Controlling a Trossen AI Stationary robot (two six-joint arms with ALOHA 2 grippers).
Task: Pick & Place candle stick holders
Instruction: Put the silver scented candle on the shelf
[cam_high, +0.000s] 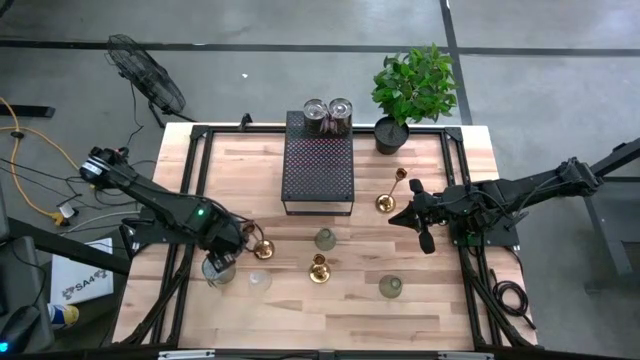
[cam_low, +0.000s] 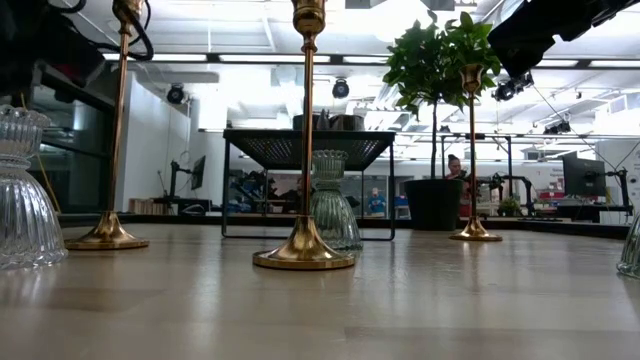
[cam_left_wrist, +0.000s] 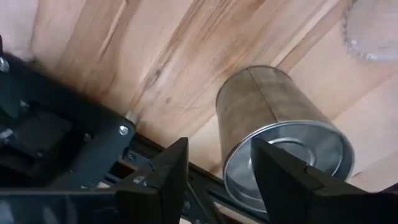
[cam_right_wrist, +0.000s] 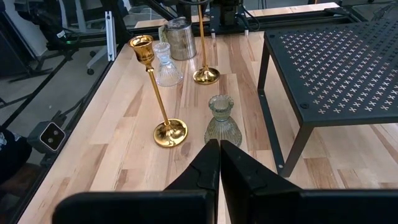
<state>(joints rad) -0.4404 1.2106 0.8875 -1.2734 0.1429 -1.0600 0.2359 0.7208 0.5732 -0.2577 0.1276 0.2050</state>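
Silvery cylindrical cup (cam_left_wrist: 283, 134) stands at the table's (cam_high: 420, 300) front-left edge by the frame rail, and my left gripper (cam_left_wrist: 219, 177) hovers over it, fingers apart, nothing held. I'd centre the rim between the fingers, then descend straight and close gently. Right gripper (cam_right_wrist: 219, 163) waits mid-right, fingers together.

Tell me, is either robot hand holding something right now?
No, nothing is held. The left gripper is open above a silvery cup, fingers not closed on it. The right gripper is shut and empty.
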